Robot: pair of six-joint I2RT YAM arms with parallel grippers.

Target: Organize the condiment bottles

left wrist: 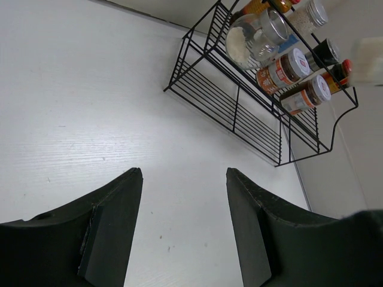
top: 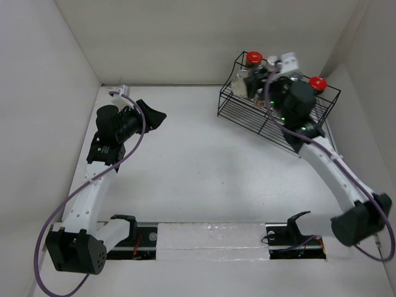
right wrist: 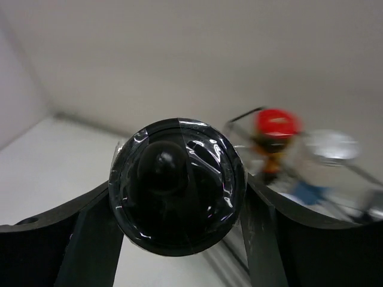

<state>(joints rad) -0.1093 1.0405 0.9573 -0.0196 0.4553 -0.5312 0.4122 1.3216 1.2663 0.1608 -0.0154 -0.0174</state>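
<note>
The table (top: 198, 173) is plain white, and the wire rack (top: 247, 114) on it is black throughout, its thin bars making a pattern of close parallel lines. Among the condiment bottles (left wrist: 287, 66), two have bright red caps (top: 253, 59). The clear jar (left wrist: 254, 39) shows white powder under a silver lid, the labelled jars (left wrist: 305, 95) wear orange-brown bands with pale print under silver lids, and the black-lidded jar (right wrist: 178, 173) has a glossy black top under glinting clear film. The left gripper (left wrist: 184, 176) and right gripper (right wrist: 179, 203) are matte black, the left arm (top: 86, 198) and right arm (top: 331, 173) are white with black joints, and a purple cable (top: 144, 122) trails along them.
</note>
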